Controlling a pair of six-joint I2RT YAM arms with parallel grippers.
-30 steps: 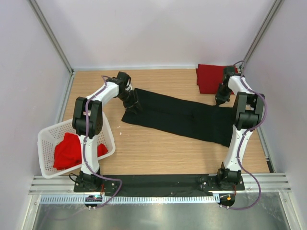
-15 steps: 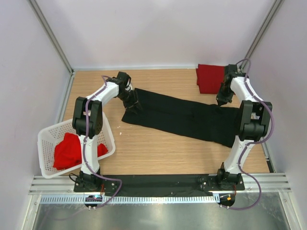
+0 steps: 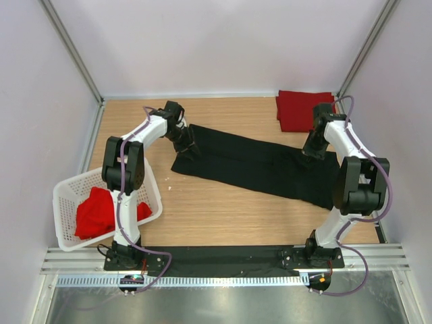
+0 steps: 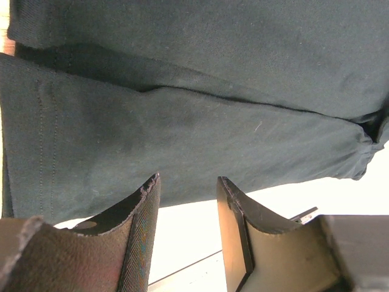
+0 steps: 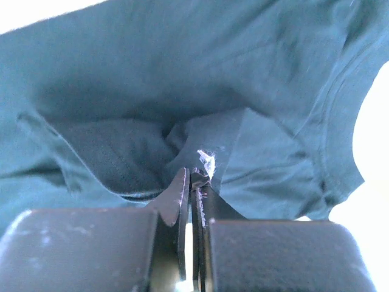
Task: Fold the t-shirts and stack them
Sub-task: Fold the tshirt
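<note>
At the black shirt: right pinches, left hangs loose

Over the black shirt (image 3: 256,165), stretched long across the table (image 3: 223,216), I've got an arm at each end. My right gripper (image 5: 191,173) is at the shirt's right end, jaws clenched tight. Cloth puckers up to the tips, so I read that as a pinch on a fold. My left gripper (image 4: 188,179) sits at the shirt's left end, jaws parted, nothing between them, only fabric beneath.

Just beyond the black shirt's right end lies the folded red shirt (image 3: 297,110). The basket (image 3: 61,223) holding the loose red shirt (image 3: 98,212) sits well off its left end, nearer me.

Worry now: that pinch looks thin. Pull hard and the fold could slip free. Pull with the left unclamped and the whole shirt may drag and bunch, or ride up onto the folded red shirt.

Writing? None I can read, no brand, no label showing.
</note>
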